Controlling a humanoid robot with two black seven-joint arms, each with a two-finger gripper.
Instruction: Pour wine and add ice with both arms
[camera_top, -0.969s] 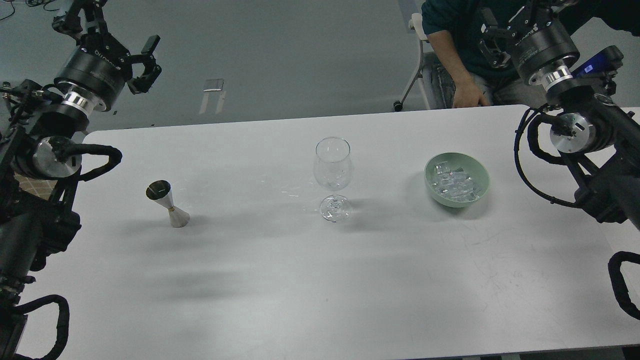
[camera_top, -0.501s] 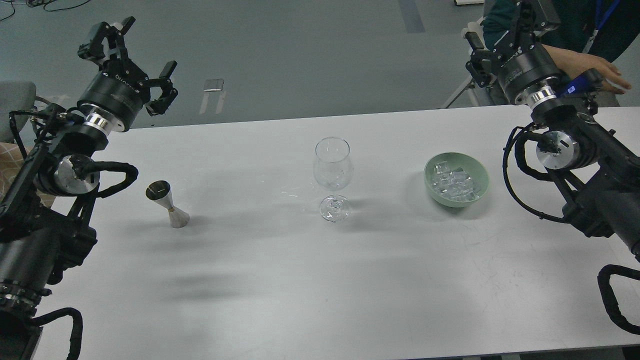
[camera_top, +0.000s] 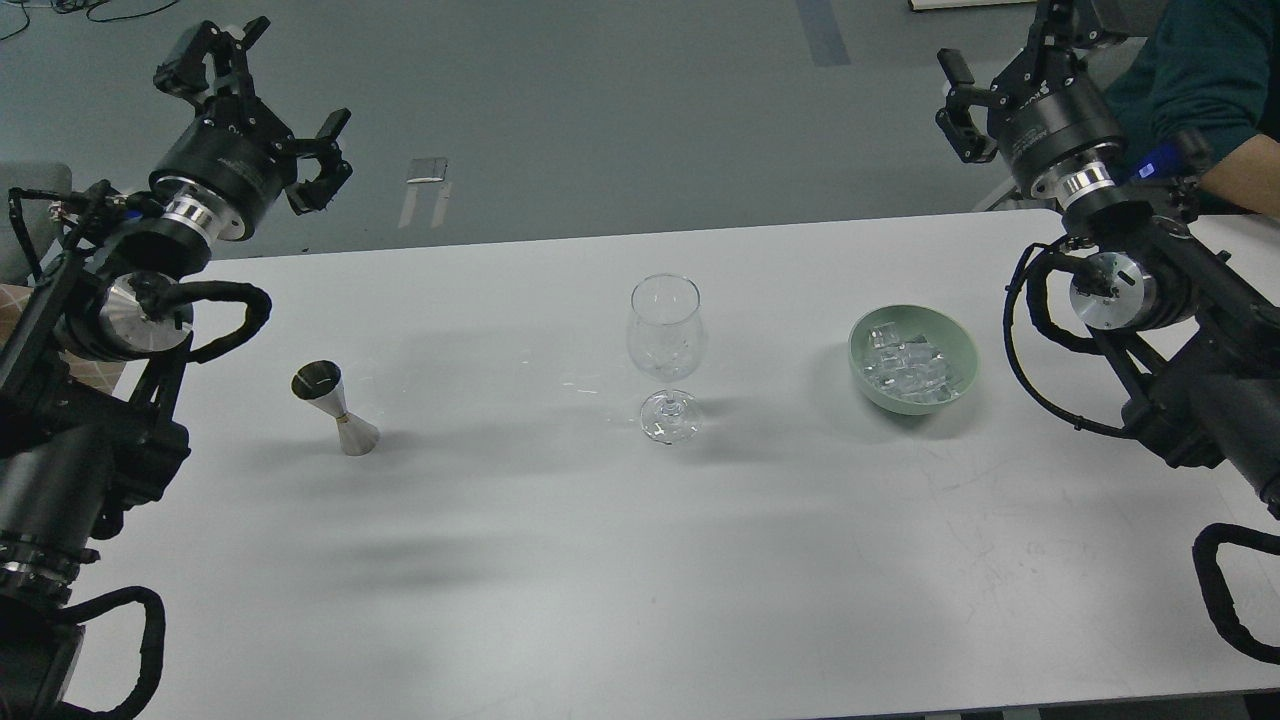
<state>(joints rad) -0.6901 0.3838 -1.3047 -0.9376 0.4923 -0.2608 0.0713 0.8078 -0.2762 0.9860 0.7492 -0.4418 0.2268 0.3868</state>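
Right gripper (camera_top: 1010, 70) spread, empty, raised past far table edge. Ice (camera_top: 908, 366) heaped in green bowl (camera_top: 958, 345), below and inboard, nearer right arm. Left gripper (camera_top: 262, 105) also spread (empty); jigger (camera_top: 335, 407) below it.

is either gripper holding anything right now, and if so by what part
Nothing is held. The left gripper and right gripper are both open and raised beyond the table's far edge, away from the jigger, wine glass and ice.

Single head view looks forward and down over the table (camera_top: 560, 560).
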